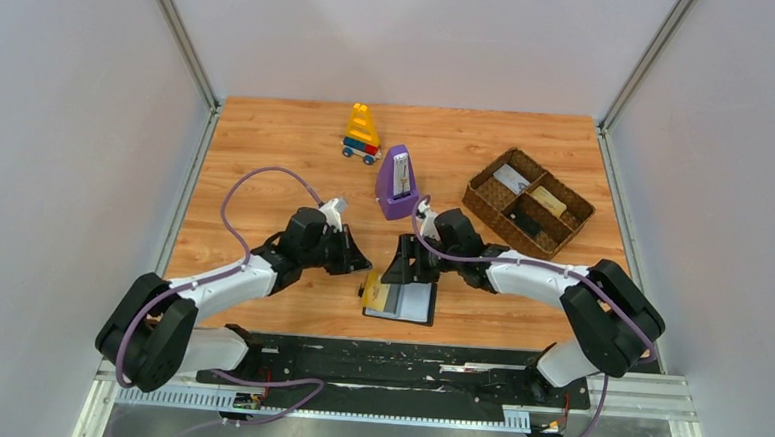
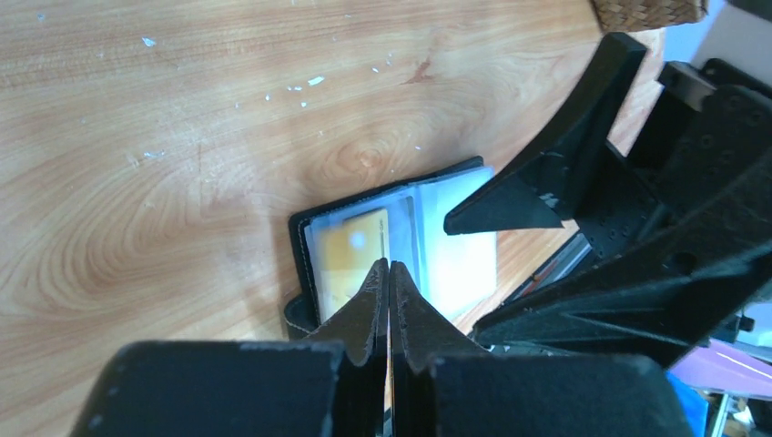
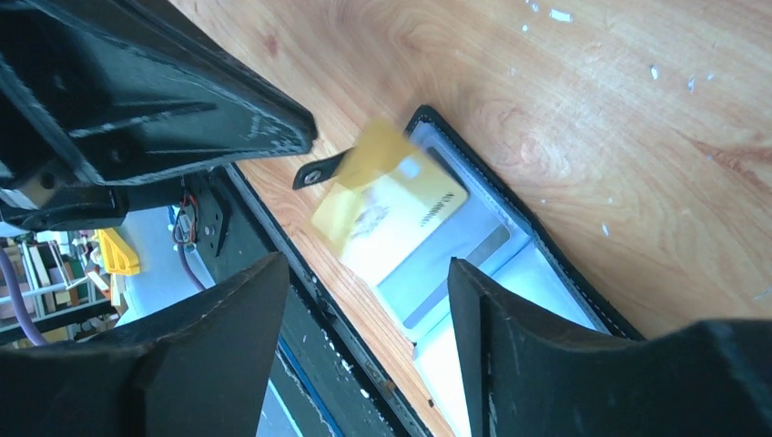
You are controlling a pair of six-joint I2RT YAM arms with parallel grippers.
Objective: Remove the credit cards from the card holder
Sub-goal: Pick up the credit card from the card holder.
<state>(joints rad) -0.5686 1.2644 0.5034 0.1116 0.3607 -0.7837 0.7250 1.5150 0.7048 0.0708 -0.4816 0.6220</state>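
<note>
Your left gripper (image 2: 389, 266), jaws together, noses the yellow card (image 3: 401, 214), likely to slide it from the open card holder (image 1: 411, 304) on the near tabletop (image 1: 267, 142); the right gripper (image 3: 366, 266) hangs above, jaws apart.

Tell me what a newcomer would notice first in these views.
Both arms meet over the open black card holder at the near edge of the table, a yellow-orange card bright on its left panel. The left tool is closed just above that card, while the right tool hangs open over the holder. Farther back, a purple metronome stands out, left of a brown woven tray.
</note>
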